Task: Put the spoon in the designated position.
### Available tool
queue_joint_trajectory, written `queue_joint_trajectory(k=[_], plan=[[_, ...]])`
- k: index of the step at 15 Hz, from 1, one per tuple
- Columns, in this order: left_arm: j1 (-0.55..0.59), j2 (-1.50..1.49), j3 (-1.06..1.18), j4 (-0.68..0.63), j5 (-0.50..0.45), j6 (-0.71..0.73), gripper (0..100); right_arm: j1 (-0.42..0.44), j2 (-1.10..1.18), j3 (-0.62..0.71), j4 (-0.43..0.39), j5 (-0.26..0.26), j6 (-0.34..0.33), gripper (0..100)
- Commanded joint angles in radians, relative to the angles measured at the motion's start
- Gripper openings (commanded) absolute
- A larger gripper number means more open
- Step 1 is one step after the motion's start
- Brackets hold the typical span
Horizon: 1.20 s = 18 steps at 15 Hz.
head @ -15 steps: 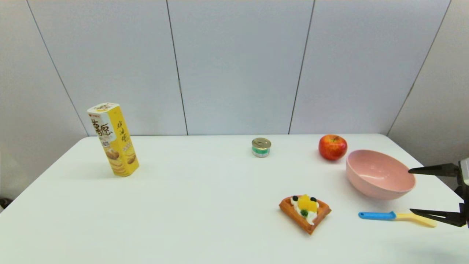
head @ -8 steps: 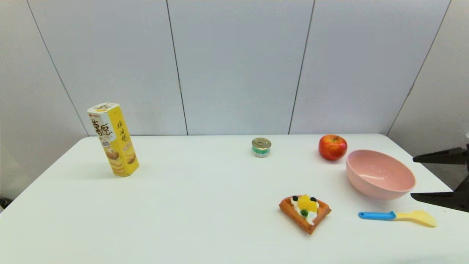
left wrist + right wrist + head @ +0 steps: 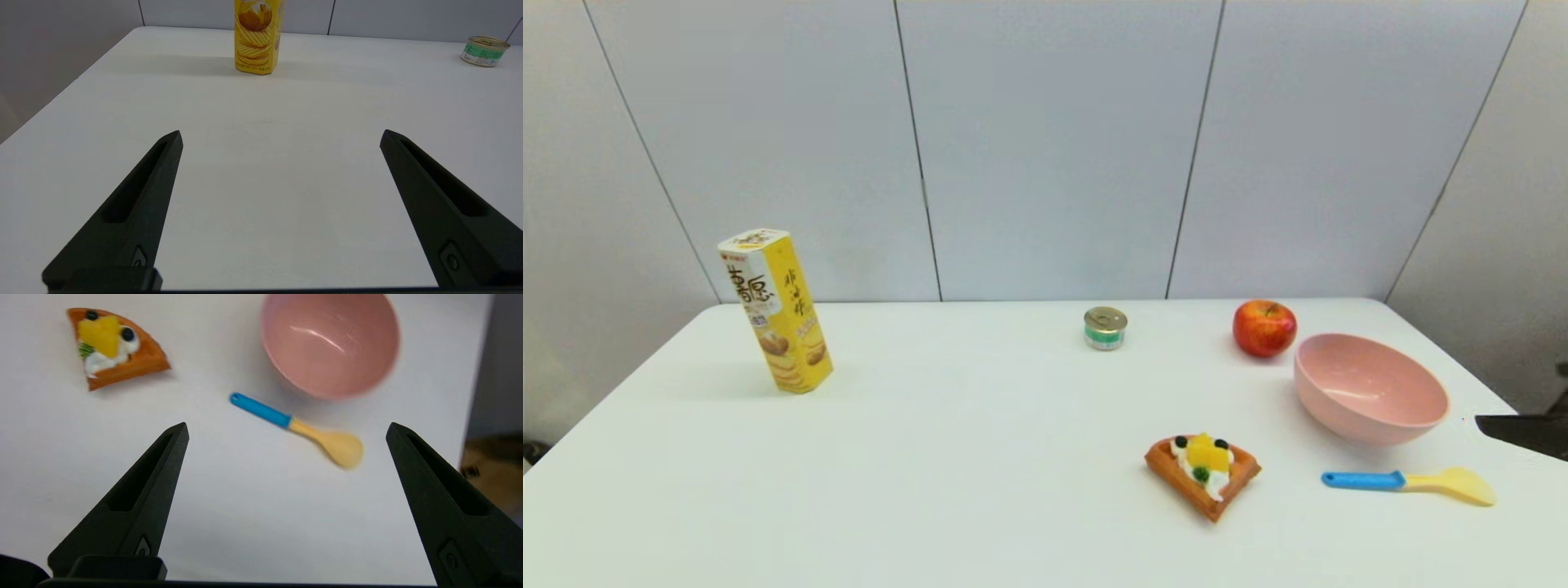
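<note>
Pink bowl (image 3: 1370, 390) crowding spoon (image 3: 1409, 483)

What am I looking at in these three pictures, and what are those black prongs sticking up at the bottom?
This is a two-armed robot at a white table. One picture comes from a camera on its head; the other two come from cameras on its wrists. The black prongs are each arm's own fingers. The left gripper is open over bare table, holding nothing. The right gripper is also open and empty, above the spoon, which lies on the table in front of a pink bowl. In the head view only a dark tip of it shows at the right edge. Also there: a waffle slice, an apple, a small can and a yellow box.
</note>
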<state>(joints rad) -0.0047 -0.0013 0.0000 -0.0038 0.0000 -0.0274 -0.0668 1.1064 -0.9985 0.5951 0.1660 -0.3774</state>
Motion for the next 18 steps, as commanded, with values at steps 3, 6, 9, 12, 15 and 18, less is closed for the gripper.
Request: queue_joint_trajectory(k=[3,6,9,12,15,18], plan=[[0.000,0.001,0.002,-0.002,0.000,0.000,100,0.050,-0.470,0.244,-0.038,-0.263,0.195,100],[0.000,0.001,0.002,-0.002,0.000,0.000,100,0.116,-0.685,0.304,-0.055,-0.266,0.229,100],[0.000,0.001,0.002,-0.002,0.000,-0.002,100,0.104,-0.815,0.437,-0.173,-0.266,0.233,100],[0.000,0.001,0.002,-0.002,0.000,0.000,100,0.056,-0.913,0.589,-0.275,-0.267,0.235,100],[0.000,0.001,0.002,0.001,0.000,0.000,100,0.058,-1.013,0.735,-0.353,-0.263,0.261,100],[0.000,0.001,0.002,-0.002,0.000,-0.002,100,0.059,-1.106,0.778,-0.334,-0.230,0.278,100]])
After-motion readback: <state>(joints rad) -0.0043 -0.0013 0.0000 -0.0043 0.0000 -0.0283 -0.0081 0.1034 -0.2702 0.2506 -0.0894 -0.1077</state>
